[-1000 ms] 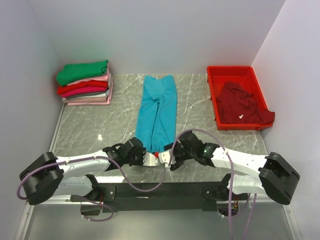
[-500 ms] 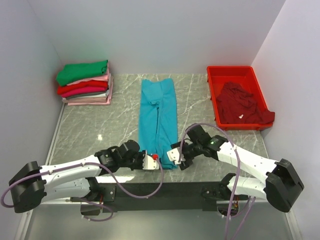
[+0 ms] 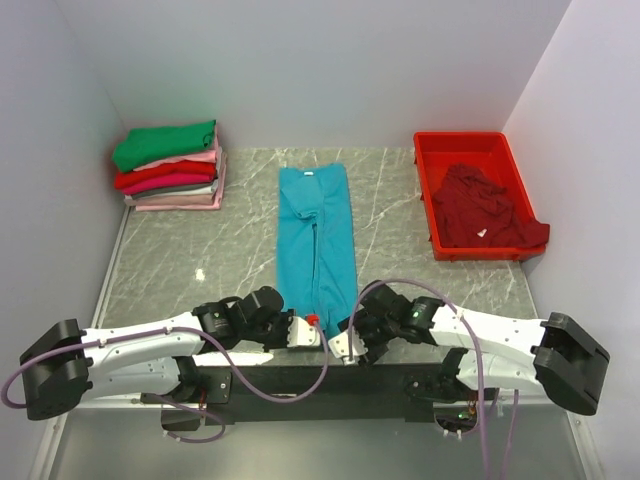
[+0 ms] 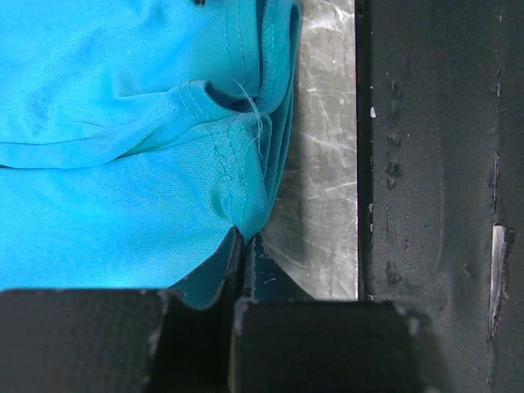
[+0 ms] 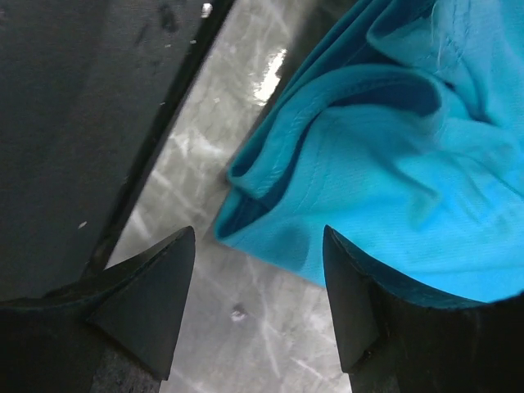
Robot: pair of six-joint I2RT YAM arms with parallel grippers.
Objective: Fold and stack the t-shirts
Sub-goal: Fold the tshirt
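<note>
Pulled nearer, the limp, light teal-blue t-shirt (image 3: pixel 318 235) is pinched at one hem corner by the left gripper (image 4: pixel 243 254); the right gripper (image 5: pixel 259 235) gapes beside the other corner, the natural hold.

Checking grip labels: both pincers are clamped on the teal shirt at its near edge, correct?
No. Only the left pincer is clamped on the teal shirt at its near edge. The right wrist view shows the right pincer open, gripping nothing.
</note>
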